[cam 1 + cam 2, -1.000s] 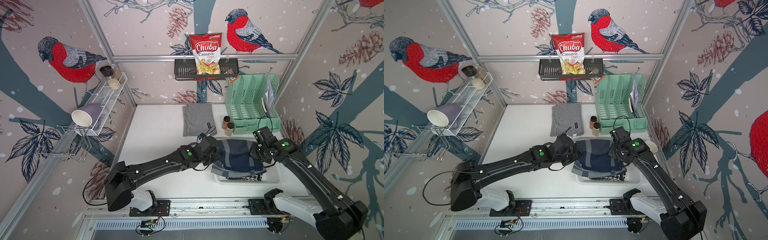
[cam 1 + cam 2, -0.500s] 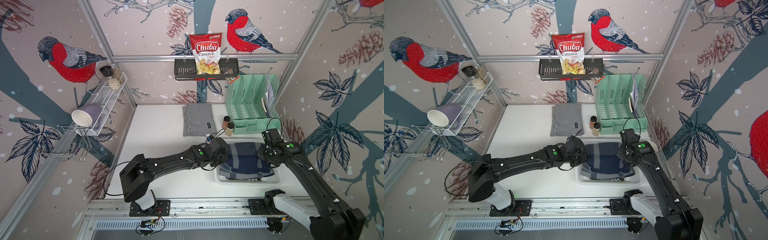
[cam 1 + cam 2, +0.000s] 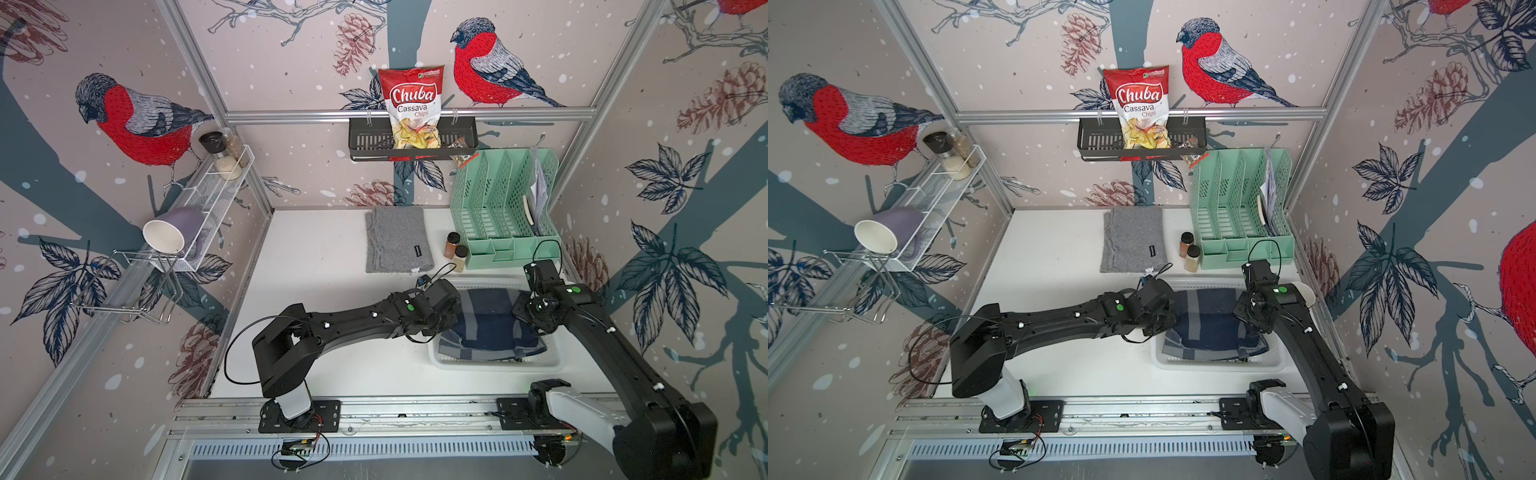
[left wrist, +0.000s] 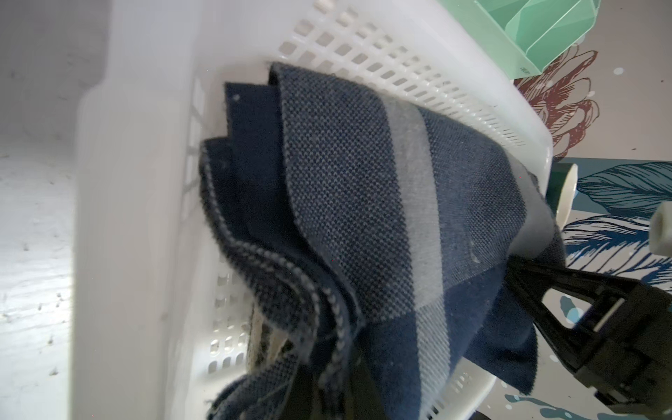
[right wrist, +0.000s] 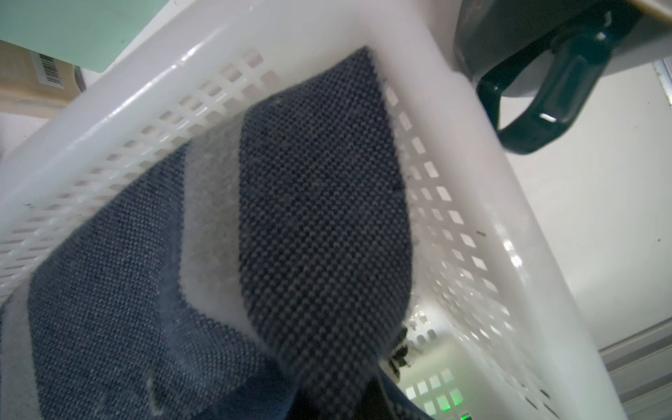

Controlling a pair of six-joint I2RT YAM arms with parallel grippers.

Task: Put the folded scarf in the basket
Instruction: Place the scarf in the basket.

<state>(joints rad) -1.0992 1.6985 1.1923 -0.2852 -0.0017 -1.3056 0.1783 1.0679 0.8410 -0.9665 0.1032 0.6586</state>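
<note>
The folded scarf, navy with pale stripes, lies inside the basket, at 4 o'clock on the white tabletop. My left tool and right tool are apart, each pinching a scarf edge. Bullfinch wallpaper covers the walls. At 12 o'clock of the basket stand two spice jars and a mint organiser. A grey cloth lies at 11.
</note>
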